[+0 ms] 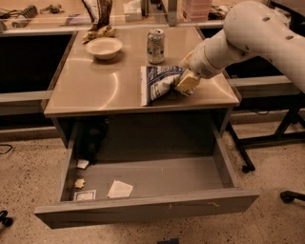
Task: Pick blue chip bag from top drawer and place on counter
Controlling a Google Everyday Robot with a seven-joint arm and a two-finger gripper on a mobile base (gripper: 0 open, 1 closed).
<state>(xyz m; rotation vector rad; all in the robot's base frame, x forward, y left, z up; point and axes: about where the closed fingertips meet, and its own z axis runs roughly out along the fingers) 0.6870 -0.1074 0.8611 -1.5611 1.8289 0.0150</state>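
The blue chip bag [157, 83], crumpled blue and white foil, lies on the beige counter [95, 86] near its front right part. My gripper [183, 76] reaches in from the right on the white arm and is opening at the bag's right end, low over the counter. The top drawer [147, 207] is pulled out wide below the counter. It holds only paper scraps [119, 189] and a dark object [93, 138] at its back left.
A soda can [155, 46] stands just behind the bag. A white bowl [103, 47] sits at the counter's back left, with a dark upright bag [98, 12] behind it. A cluttered bench runs along the back. Chair legs [290, 195] are on the floor at right.
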